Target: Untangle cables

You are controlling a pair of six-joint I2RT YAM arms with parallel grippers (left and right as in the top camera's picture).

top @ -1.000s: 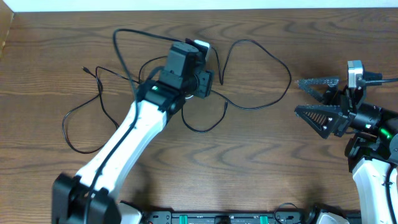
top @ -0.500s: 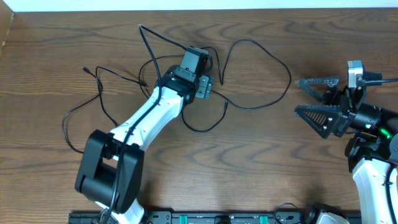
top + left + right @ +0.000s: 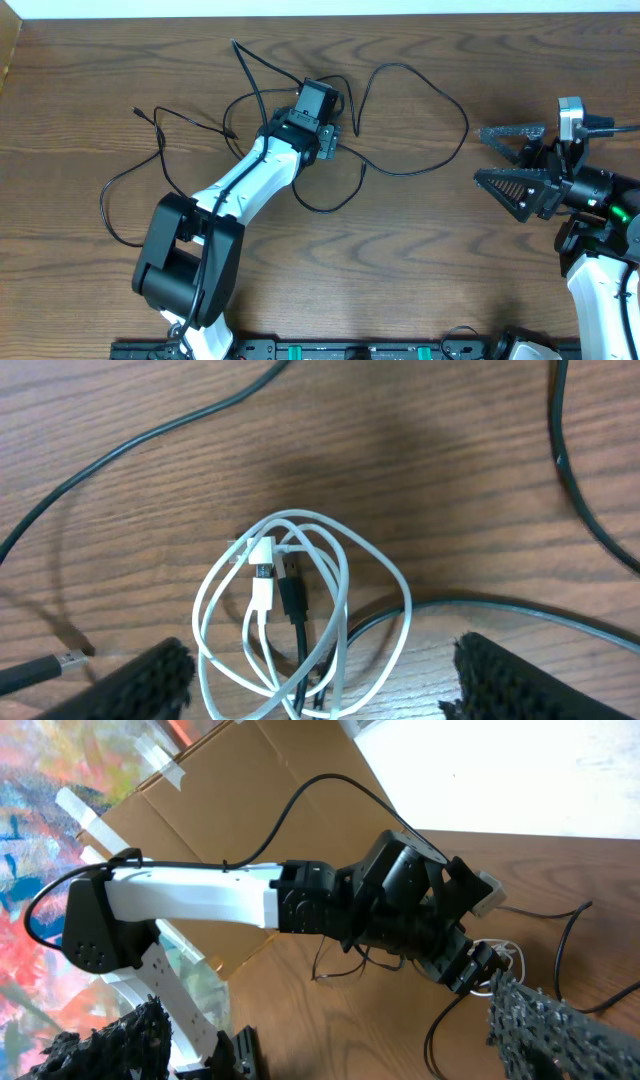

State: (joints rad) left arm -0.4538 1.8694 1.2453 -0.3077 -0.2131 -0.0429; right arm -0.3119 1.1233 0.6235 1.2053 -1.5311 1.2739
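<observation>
A short white cable point(image 3: 300, 610) lies coiled on the wood, and a black plug point(image 3: 290, 592) with its cord runs through the coil. My left gripper point(image 3: 320, 690) is open just above it, with a fingertip point(image 3: 140, 678) on each side of the coil's near part. From overhead the left gripper point(image 3: 318, 112) hides the white cable. One long black cable point(image 3: 400, 67) loops to the right of it. Another black cable point(image 3: 101, 205) trails off to the left. My right gripper point(image 3: 508, 160) is open and holds nothing, well clear at the right.
The left arm point(image 3: 240, 190) stretches diagonally from the front edge to the tangle, and its own thick black wire point(image 3: 245, 70) arches behind it. In the right wrist view, cardboard point(image 3: 250, 800) stands beyond the table.
The left arm has folded down and reached forward, lowering its gripper over the white coil, and its jaws have opened wider. The right arm has not moved.
</observation>
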